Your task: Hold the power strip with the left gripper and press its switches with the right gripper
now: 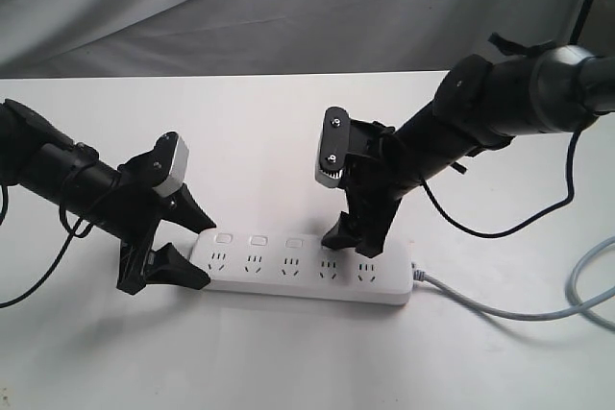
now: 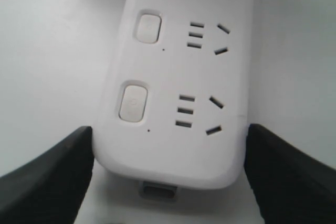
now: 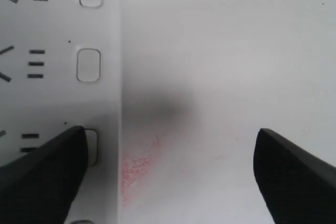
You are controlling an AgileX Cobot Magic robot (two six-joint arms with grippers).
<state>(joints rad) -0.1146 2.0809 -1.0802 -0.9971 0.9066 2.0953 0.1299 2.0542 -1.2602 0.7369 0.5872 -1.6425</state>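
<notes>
The white power strip lies flat on the white table, its grey cable leaving its right end. My left gripper straddles the strip's left end. In the left wrist view its black jaws press both long sides of the power strip, so my left gripper is shut on it. My right gripper stands open above the strip's right half. One of its fingers lies over a switch and the other over bare table. Other switches show in a row.
The strip's grey cable loops at the table's right edge. A black cable hangs from the right arm. A faint pink stain marks the table beside the strip. Grey cloth hangs behind the table.
</notes>
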